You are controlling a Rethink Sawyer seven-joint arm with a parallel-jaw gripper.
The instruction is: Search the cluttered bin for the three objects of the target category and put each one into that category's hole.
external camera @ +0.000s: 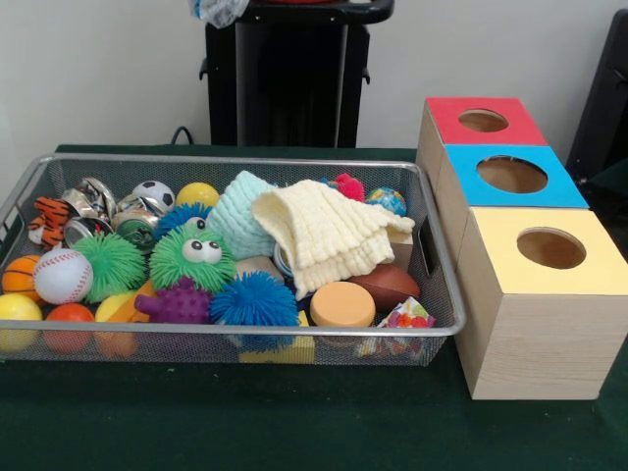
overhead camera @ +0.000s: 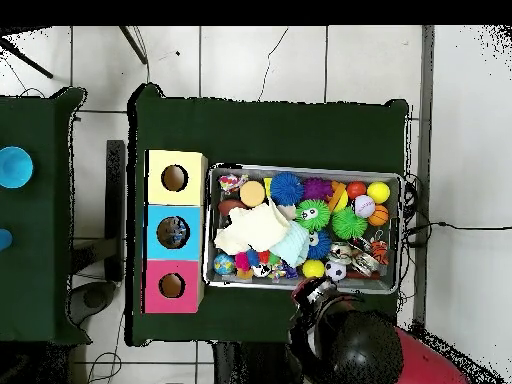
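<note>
A dark green table carries the bin. Search step: no bottle visible. The hand hovers at the rim; its opening is indeterminate. Next, expose buried items.

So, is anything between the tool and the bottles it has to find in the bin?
No bottle shows in the bin. A yellow cloth and a mint cloth drape over the middle of the pile, with balls packed around them, so anything beneath is hidden. The tool is by the bin's edge.
</note>
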